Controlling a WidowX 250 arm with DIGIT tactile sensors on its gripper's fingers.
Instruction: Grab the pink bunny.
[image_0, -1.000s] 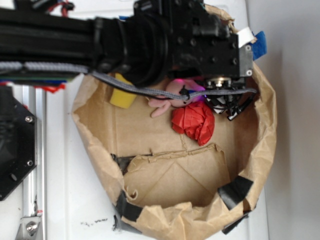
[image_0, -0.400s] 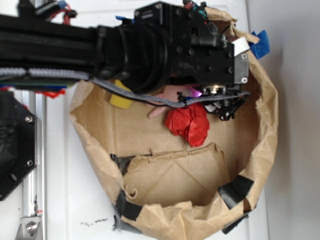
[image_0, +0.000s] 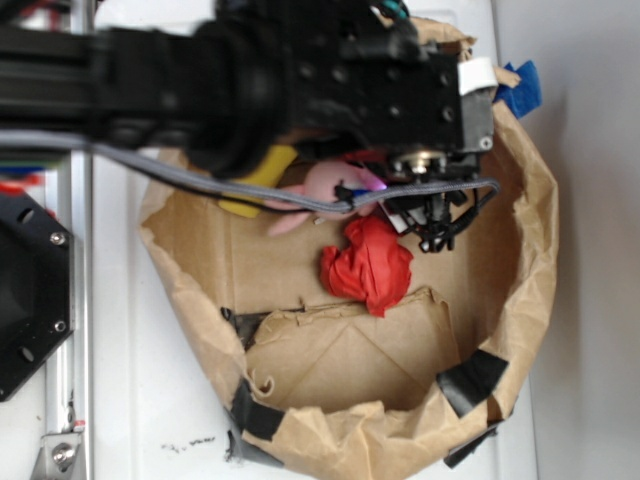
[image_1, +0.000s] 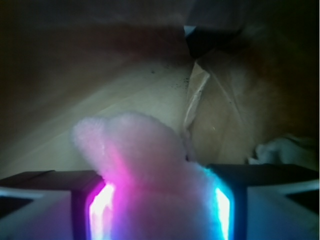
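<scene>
The pink bunny (image_1: 145, 165) fills the gap between my gripper's (image_1: 160, 212) two lit fingers in the wrist view, its pale fuzzy head sticking out past the tips. From the exterior view, the bunny (image_0: 322, 188) shows just under the black wrist, one ear trailing down-left. The gripper (image_0: 345, 182) is mostly hidden by the arm and is shut on the plush inside the brown paper bag (image_0: 540, 230).
A bright red paper wad (image_0: 368, 265) lies on the bag floor just below the bunny. A yellow sponge wedge (image_0: 262, 175) sits at the bag's upper left, partly under the arm. Black tape patches (image_0: 470, 380) mark the bag's crumpled rim.
The arm has shifted left and looms larger, carrying the bunny with it. The red wad has slid down and left, now apart from the bunny.
</scene>
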